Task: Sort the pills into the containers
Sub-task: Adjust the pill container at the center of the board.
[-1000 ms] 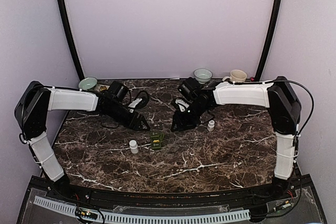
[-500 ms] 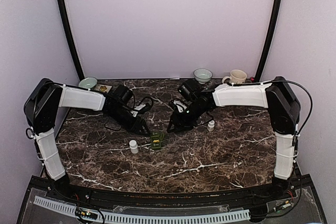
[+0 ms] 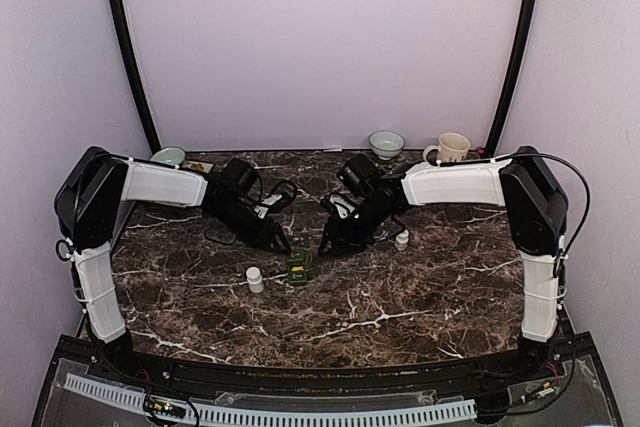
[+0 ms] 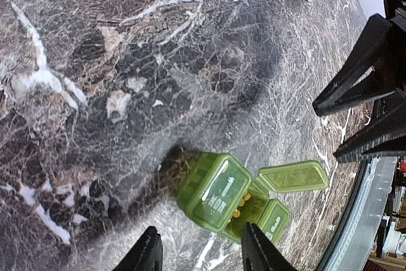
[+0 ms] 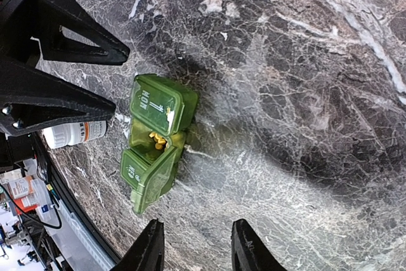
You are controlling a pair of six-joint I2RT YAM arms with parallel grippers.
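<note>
Just beyond the green pill box [image 3: 298,265] I see my left gripper [image 3: 281,244] and right gripper [image 3: 325,245] about equally near, both half open and empty, its long axis pointing front to back.

Left gripper [image 3: 282,244]: moved nearer small translucent green plastic pill box [image 3: 298,265], now just behind-left of it. Right gripper [image 3: 326,246]: eased in too, now just behind-right of box. Left arm's black elbow [image 3: 92,195]: swung inward, toward box. Right arm's black elbow [image 3: 530,197]: shifted slightly toward box. Pale green ceramic bowl [image 3: 170,155], well behind-left of box: now partly hidden by left arm.
</note>
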